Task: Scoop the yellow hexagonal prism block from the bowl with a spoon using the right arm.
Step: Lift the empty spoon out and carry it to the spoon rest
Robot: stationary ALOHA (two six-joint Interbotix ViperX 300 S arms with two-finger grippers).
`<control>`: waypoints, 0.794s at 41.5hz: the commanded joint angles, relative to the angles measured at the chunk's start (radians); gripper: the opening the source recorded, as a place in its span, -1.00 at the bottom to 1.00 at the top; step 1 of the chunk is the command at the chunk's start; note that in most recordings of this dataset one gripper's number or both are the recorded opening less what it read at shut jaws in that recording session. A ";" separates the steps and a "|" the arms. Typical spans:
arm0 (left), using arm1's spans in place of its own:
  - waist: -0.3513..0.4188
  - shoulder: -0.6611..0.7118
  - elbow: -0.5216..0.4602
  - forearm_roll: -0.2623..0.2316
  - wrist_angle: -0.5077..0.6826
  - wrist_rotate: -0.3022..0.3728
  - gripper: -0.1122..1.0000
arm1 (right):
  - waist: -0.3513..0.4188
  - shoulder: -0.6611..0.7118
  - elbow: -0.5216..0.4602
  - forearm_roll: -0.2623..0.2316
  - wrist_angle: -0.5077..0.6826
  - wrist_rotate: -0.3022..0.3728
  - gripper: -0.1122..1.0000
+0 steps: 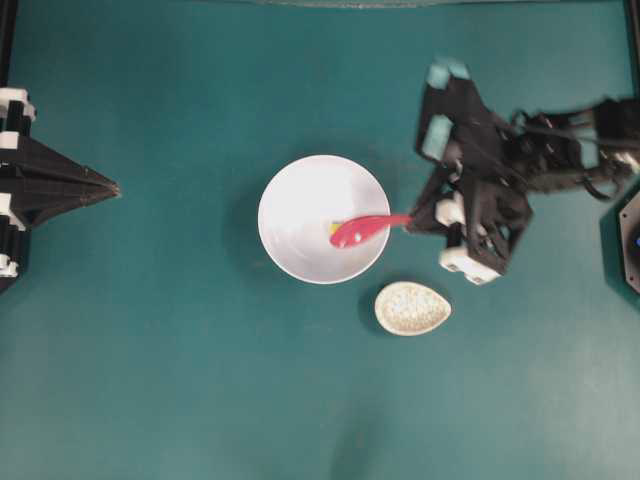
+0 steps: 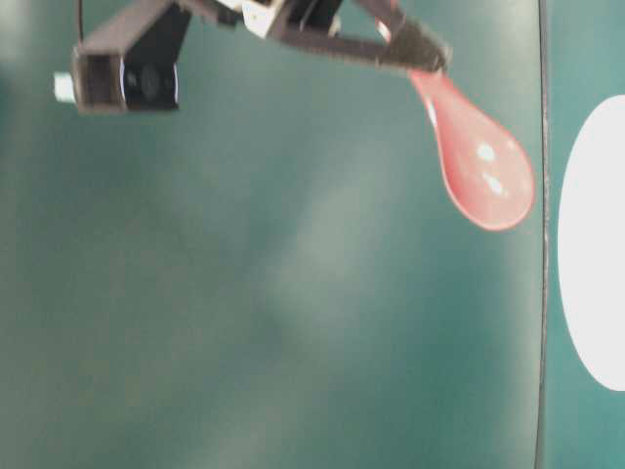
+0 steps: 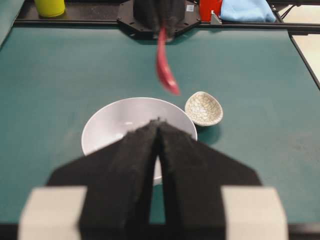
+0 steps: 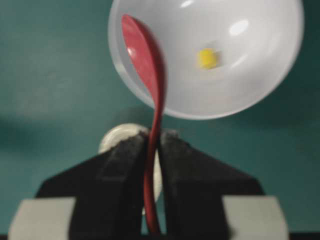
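Red spoon (image 4: 145, 65), unmarked, clamped in right gripper (image 4: 152, 150) above bowl (image 4: 250, 75).

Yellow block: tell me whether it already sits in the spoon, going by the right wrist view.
No. The yellow block lies on the bowl floor, apart from the spoon held by the right gripper.

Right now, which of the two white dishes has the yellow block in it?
The large plain round bowl: the yellow block lies on its floor. The small speckled egg-shaped dish beside it holds nothing visible.
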 commanded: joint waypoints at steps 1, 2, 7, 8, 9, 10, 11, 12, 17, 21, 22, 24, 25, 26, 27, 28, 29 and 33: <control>0.002 0.011 -0.026 0.003 -0.006 0.003 -0.76 | 0.041 -0.048 0.032 0.000 -0.058 0.040 -0.63; 0.002 0.011 -0.028 0.003 -0.006 0.003 -0.76 | 0.052 -0.052 0.044 0.002 -0.069 0.049 -0.63; 0.002 0.012 -0.026 0.003 -0.006 0.003 -0.76 | 0.103 -0.061 0.115 0.000 -0.143 0.106 -0.63; 0.002 0.011 -0.026 0.002 -0.006 0.005 -0.76 | 0.110 -0.060 0.124 0.002 -0.155 0.115 -0.63; 0.002 0.011 -0.026 0.003 -0.006 0.003 -0.76 | 0.123 -0.060 0.140 0.000 -0.173 0.130 -0.63; 0.002 0.011 -0.026 0.003 -0.005 0.003 -0.76 | 0.132 -0.058 0.152 0.002 -0.189 0.138 -0.63; 0.002 0.011 -0.026 0.003 -0.005 0.003 -0.76 | 0.143 -0.055 0.167 0.002 -0.210 0.152 -0.63; 0.002 0.011 -0.026 0.003 -0.002 0.003 -0.76 | 0.150 -0.054 0.181 0.000 -0.225 0.160 -0.63; 0.002 0.011 -0.026 0.003 0.006 0.003 -0.76 | 0.195 -0.040 0.250 0.002 -0.318 0.213 -0.63; 0.002 0.011 -0.026 0.003 0.009 0.005 -0.76 | 0.232 -0.025 0.304 0.002 -0.388 0.264 -0.63; 0.002 0.011 -0.026 0.003 0.011 0.005 -0.76 | 0.238 -0.021 0.311 0.002 -0.400 0.275 -0.63; 0.002 0.011 -0.026 0.003 0.009 0.005 -0.76 | 0.250 -0.012 0.328 0.002 -0.428 0.296 -0.63; 0.002 0.011 -0.026 0.003 0.011 0.005 -0.76 | 0.253 -0.006 0.336 0.002 -0.439 0.307 -0.63; 0.002 0.011 -0.026 0.003 0.009 0.005 -0.76 | 0.256 -0.003 0.341 0.002 -0.445 0.314 -0.63; 0.002 0.012 -0.026 0.003 0.009 0.005 -0.76 | 0.258 0.002 0.344 0.002 -0.453 0.319 -0.63; 0.002 0.011 -0.026 0.003 0.009 0.005 -0.76 | 0.259 0.009 0.348 0.002 -0.462 0.328 -0.63; 0.002 0.011 -0.026 0.003 0.011 0.005 -0.76 | 0.261 0.014 0.350 0.002 -0.465 0.333 -0.63; 0.002 0.012 -0.026 0.003 0.009 0.005 -0.76 | 0.261 0.037 0.354 0.002 -0.468 0.344 -0.63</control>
